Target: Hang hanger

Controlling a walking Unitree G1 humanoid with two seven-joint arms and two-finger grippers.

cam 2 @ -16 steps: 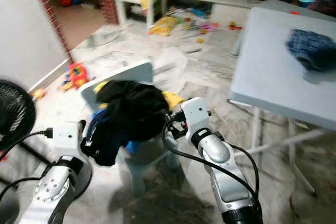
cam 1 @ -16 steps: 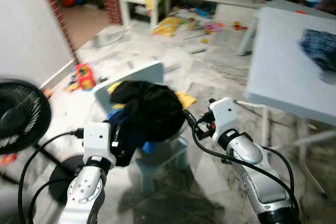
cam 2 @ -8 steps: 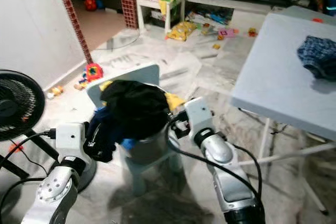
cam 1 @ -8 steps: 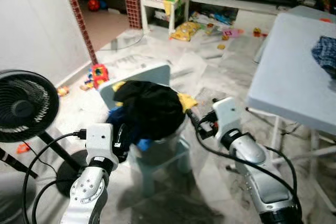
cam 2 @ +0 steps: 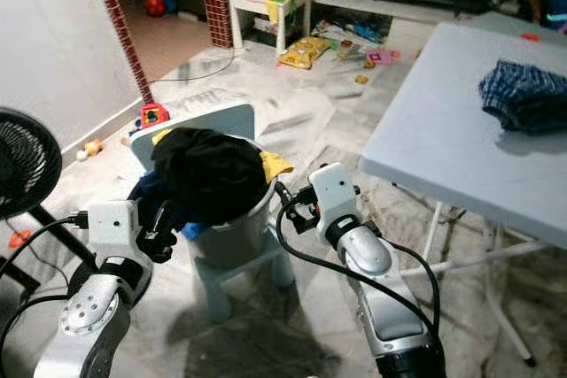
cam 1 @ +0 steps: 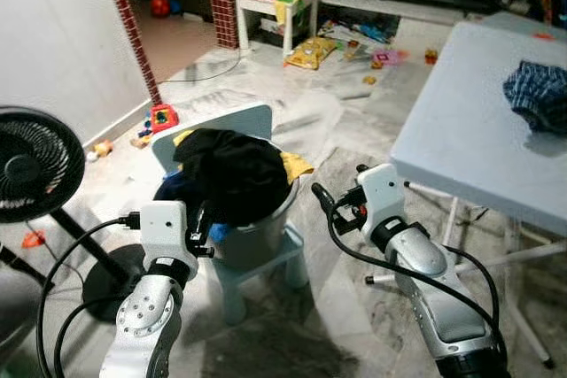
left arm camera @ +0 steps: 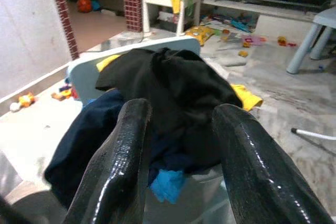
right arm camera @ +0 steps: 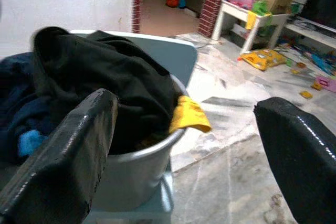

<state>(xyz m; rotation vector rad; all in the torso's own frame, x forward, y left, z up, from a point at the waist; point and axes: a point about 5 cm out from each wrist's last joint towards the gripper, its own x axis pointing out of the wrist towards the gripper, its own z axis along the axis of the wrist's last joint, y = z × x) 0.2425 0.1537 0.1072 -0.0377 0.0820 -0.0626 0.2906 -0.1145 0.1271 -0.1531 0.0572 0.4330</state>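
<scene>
Clothes, black and dark blue fabric (cam 1: 232,174), heap in a round grey plastic bucket (cam 1: 257,236) standing on a pale blue child's chair (cam 1: 266,263). Left gripper (cam 1: 200,229) sits just beside the bucket, fingers (left arm camera: 121,150) spread with nothing between them. Right gripper (cam 1: 324,204) is near the bucket's other side, fingers (right arm camera: 68,145) wide apart.

Black clothes (cam 1: 235,170) with a yellow cloth (cam 1: 295,165) fill a grey bucket (cam 1: 257,235)
</scene>
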